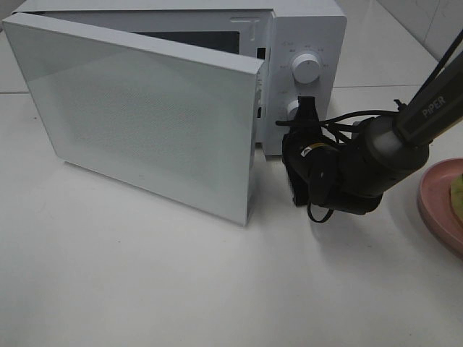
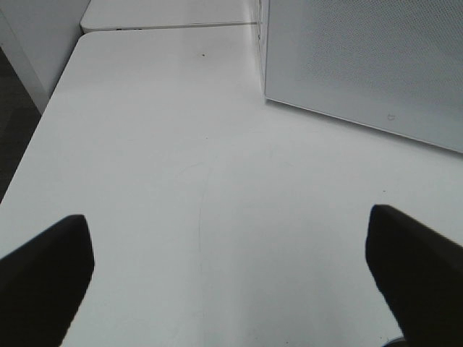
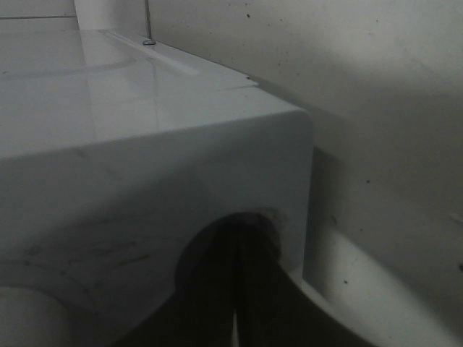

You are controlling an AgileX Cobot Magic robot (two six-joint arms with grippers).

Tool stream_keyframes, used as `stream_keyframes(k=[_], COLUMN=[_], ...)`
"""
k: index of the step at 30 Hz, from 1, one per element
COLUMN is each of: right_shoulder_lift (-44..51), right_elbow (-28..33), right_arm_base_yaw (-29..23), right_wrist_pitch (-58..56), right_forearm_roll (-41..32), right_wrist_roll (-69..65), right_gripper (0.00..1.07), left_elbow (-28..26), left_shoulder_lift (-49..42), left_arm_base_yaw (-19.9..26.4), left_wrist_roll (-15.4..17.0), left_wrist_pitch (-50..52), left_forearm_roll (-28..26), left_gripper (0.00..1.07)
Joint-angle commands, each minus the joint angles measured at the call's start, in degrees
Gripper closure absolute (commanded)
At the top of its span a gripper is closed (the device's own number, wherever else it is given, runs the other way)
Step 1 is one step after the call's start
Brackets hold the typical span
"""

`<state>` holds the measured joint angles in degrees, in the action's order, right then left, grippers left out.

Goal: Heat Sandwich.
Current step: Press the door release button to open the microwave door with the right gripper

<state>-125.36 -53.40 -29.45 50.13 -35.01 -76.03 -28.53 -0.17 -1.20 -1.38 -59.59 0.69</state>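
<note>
The white microwave (image 1: 311, 29) stands at the back with its door (image 1: 145, 123) partly open toward the front left. My right gripper (image 1: 304, 105) is shut, fingertips pressed together against the control panel at the lower knob (image 1: 292, 110); in the right wrist view the shut gripper (image 3: 235, 303) meets the white panel. At the right edge, only a pale yellow-green sliver of the sandwich (image 1: 457, 189) shows on a pink plate (image 1: 438, 202). My left gripper (image 2: 231, 282) hangs open over bare table, holding nothing, with the door's outer face ahead of it.
The upper knob (image 1: 307, 69) sits above the right gripper. The open door juts out over the table (image 1: 145, 275). A table edge (image 2: 43, 123) drops off beside the left gripper.
</note>
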Motion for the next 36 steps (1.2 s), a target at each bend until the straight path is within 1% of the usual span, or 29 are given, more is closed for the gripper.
stream_keyframes(k=[1, 9, 12, 19, 21, 26, 29, 36], right_shoulder_lift=[0.63, 0.63, 0.69, 2.92, 3.95, 4.47, 4.81, 4.93], right_elbow=[-6.02, -5.96, -5.96, -5.04, -3.72, -1.2, 2.41, 6.36], right_arm_base_yaw=[3.5, 3.5, 3.38, 3.38, 3.21, 2.64, 1.03, -1.32], right_wrist_pitch=[15.7, 10.43, 10.14, 5.56, 3.32, 2.98, 3.09, 2.69], right_forearm_roll=[2.98, 2.81, 2.81, 2.86, 3.27, 4.01, 4.64, 5.27], right_wrist_roll=[1.78, 0.17, 0.17, 0.46, 0.4, -1.09, -4.13, -7.39], right_gripper=[1.07, 1.07, 1.07, 1.07, 1.07, 1.07, 1.07, 1.07], left_elbow=[0.23, 0.23, 0.23, 0.23, 0.23, 0.23, 0.23, 0.23], left_shoulder_lift=[-1.55, -1.55, -1.55, -1.55, -1.55, -1.55, -1.55, -1.55], left_arm_base_yaw=[-0.4, -0.4, -0.4, -0.4, -0.4, -0.4, -0.4, -0.4], left_wrist_roll=[0.23, 0.23, 0.23, 0.23, 0.23, 0.23, 0.23, 0.23], left_wrist_pitch=[0.23, 0.23, 0.23, 0.23, 0.23, 0.23, 0.23, 0.23], left_forearm_roll=[0.06, 0.06, 0.06, 0.06, 0.06, 0.06, 0.06, 0.06], left_gripper=[0.09, 0.09, 0.09, 0.09, 0.09, 0.09, 0.09, 0.09])
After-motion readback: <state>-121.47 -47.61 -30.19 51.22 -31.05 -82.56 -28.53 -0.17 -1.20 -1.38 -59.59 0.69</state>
